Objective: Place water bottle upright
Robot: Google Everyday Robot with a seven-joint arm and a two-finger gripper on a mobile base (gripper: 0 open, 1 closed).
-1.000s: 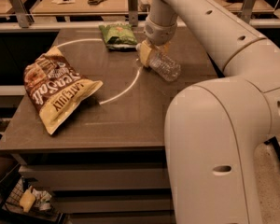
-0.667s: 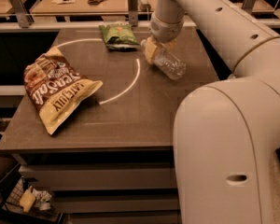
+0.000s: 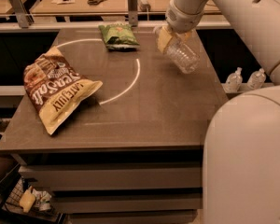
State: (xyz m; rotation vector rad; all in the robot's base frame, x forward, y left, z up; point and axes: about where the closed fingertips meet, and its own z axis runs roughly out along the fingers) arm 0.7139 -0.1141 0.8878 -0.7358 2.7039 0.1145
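The water bottle [image 3: 184, 57] is clear ribbed plastic and hangs tilted over the back right part of the table [image 3: 158, 111], base pointing down and to the right. Its neck end sticks out at the upper left of my gripper [image 3: 168, 37], which is shut on the bottle's upper part with yellowish fingers [image 3: 163, 39]. The bottle's base looks just above the tabletop. My white arm comes down to it from the top right.
A brown and yellow chip bag [image 3: 56, 94] lies at the table's left. A green bag [image 3: 117, 35] lies at the back middle. Two small pump bottles [image 3: 245, 79] stand on a ledge to the right. My white base [image 3: 247, 162] fills the lower right.
My gripper has moved right and slightly up with the bottle in it. The bottle has lifted off the table and tilts more steeply.
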